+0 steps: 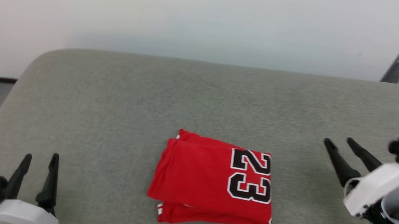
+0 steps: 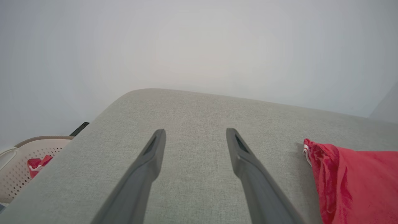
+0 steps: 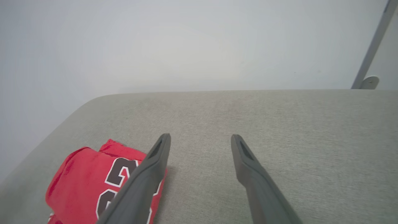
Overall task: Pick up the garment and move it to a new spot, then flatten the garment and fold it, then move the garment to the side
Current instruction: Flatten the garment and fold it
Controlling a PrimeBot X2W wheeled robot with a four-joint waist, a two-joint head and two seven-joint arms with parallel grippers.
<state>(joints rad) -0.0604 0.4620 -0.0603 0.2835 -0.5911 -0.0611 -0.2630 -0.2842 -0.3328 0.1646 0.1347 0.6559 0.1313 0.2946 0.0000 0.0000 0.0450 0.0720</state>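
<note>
**Both grippers open, folded jersey lying between them**

The left gripper, two long dark fingers on a white wrist, is hanging with its fingers spread wide and gripping nothing, well to the left of the garment. The right gripper is likewise standing wide open and empty, to the right of the garment and clear of its numbered end. It is tilting its fingertips toward the garment's far side.

The garment, a red jersey-style shirt, is lying folded into a compact rectangle. Its black-and-white 23 is facing up at the right end, and slivers of white trim are showing at the near corners. It is resting on a grey fabric-covered padded surface, possibly a sofa or bench seat.

Far to the garment's left, past the padding's rounded edge, a beige perforated plastic basket is holding a small red-and-white cloth.
</note>
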